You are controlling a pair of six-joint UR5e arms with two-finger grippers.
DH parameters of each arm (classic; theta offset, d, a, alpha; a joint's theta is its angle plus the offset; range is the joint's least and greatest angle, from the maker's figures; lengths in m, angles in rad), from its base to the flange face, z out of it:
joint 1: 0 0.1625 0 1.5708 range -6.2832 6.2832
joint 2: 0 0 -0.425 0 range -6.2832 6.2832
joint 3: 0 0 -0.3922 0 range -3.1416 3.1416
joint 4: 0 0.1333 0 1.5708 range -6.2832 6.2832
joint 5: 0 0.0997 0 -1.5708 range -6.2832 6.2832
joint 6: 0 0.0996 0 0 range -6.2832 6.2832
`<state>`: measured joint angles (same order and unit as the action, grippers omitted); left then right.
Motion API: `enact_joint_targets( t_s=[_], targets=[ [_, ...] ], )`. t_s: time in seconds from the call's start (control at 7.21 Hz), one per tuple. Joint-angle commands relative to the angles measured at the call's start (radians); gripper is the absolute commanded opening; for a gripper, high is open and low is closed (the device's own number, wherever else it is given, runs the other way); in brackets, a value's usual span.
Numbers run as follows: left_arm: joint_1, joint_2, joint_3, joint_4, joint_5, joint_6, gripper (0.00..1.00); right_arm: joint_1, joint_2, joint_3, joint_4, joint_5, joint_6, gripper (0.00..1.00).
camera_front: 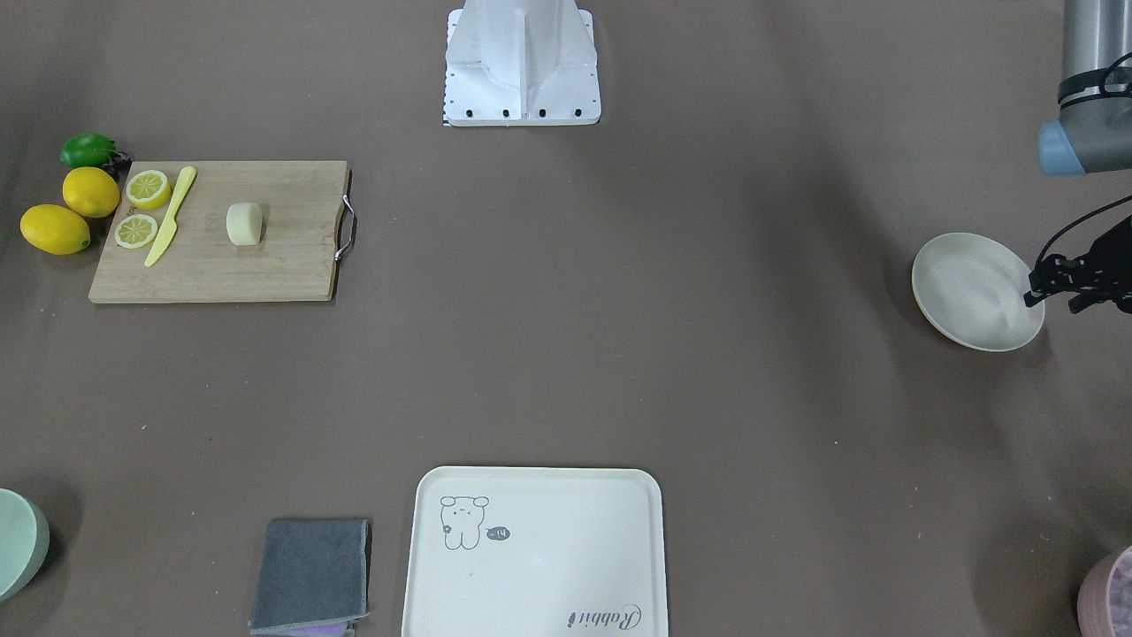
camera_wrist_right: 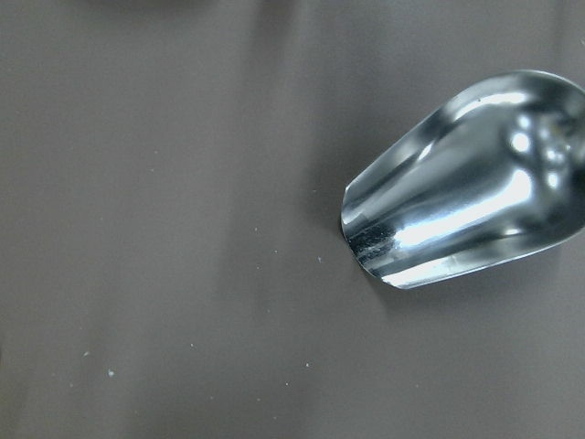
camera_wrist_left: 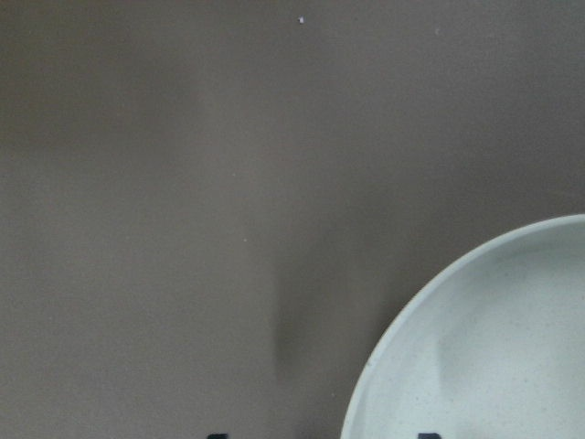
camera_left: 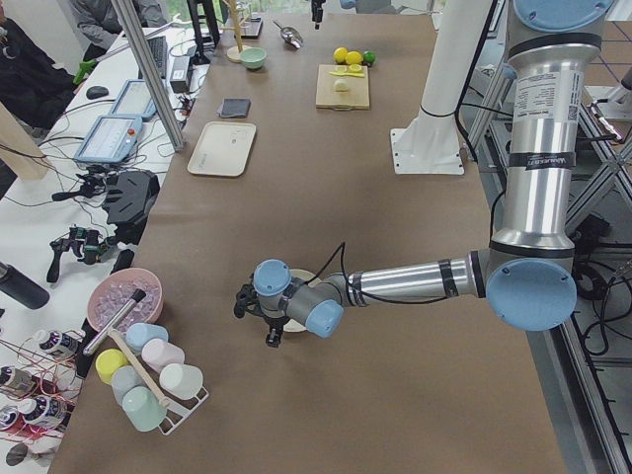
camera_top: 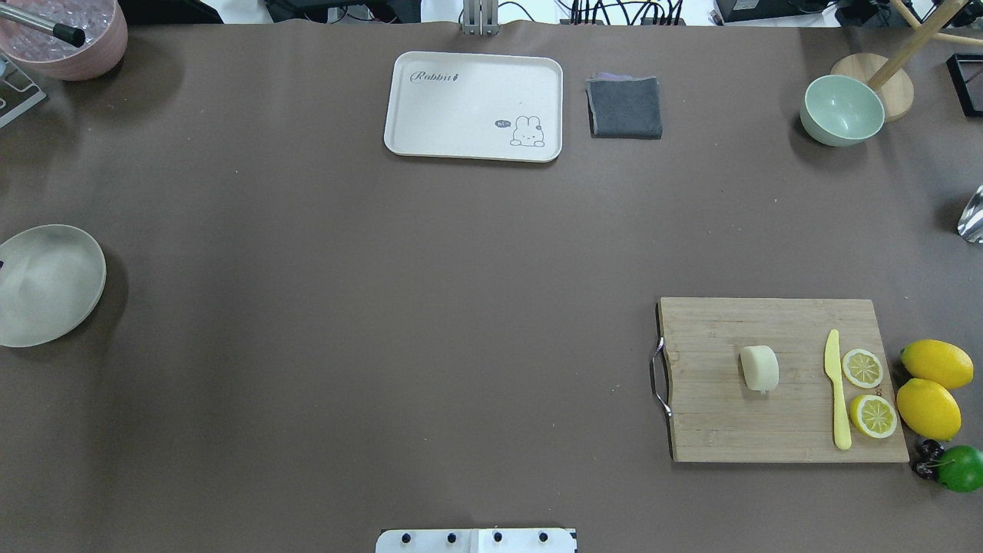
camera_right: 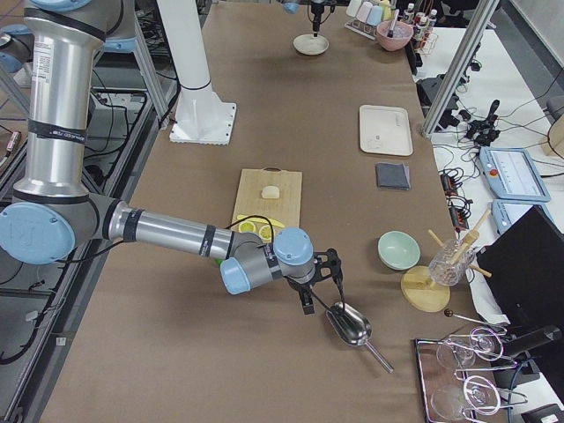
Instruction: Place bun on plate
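The bun (camera_top: 759, 368) lies on the wooden cutting board (camera_top: 729, 430), near its middle, over on the robot's right side of the worktop (camera_top: 384, 307). Beside it on the board are a yellow knife (camera_top: 837, 388) and two lemon slices (camera_top: 862, 368), with whole lemons (camera_top: 937, 363) just off the board's edge.

The plate (camera_top: 46, 284) sits well apart from the bun, on the left side of the worktop, with nothing on it. The left pincer (camera_front: 1056, 301) hangs over the plate's outer rim. Its wrist camera shows two dark tips set apart at the bottom of the view, so it looks spread wide and is holding nothing.

The right pincer (camera_right: 322, 282) hovers just beside a shiny metal scoop (camera_right: 350, 324) lying on the worktop. It is spread wide.
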<state>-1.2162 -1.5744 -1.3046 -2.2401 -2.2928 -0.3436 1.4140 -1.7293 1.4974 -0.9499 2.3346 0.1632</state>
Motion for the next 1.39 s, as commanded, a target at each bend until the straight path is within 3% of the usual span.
enact_joint_targets(
  t_s=[0.0,0.14,0.28,0.42,0.55,0.83,0.97,1.25],
  targets=[
    [0.020,0.004,0.004,-0.009,-0.002,0.000,0.63,-0.009,-0.001,0.000,0.010,-0.003,-0.001,1.00],
    [0.024,0.005,0.014,-0.024,-0.004,0.000,0.60,-0.010,-0.001,0.000,0.010,-0.003,-0.001,1.00],
    [0.029,0.005,0.021,-0.032,-0.002,0.000,0.49,-0.010,-0.003,0.000,0.010,-0.003,0.001,1.00],
    [0.030,0.007,0.021,-0.032,-0.002,0.000,0.29,-0.010,-0.003,0.000,0.010,-0.003,-0.001,1.00],
    [0.030,0.007,0.016,-0.033,-0.004,-0.024,0.00,-0.009,-0.003,0.000,0.011,-0.001,0.001,1.00],
    [0.030,0.002,-0.011,-0.033,-0.041,-0.067,0.00,-0.009,0.000,0.010,0.011,0.002,0.001,1.00],
    [0.029,-0.001,-0.054,-0.024,-0.145,-0.119,0.00,-0.010,0.007,0.015,0.011,0.003,0.010,1.00],
    [0.027,0.004,-0.216,-0.021,-0.200,-0.347,0.00,-0.020,0.011,0.062,0.010,0.035,0.071,1.00]
  ],
)
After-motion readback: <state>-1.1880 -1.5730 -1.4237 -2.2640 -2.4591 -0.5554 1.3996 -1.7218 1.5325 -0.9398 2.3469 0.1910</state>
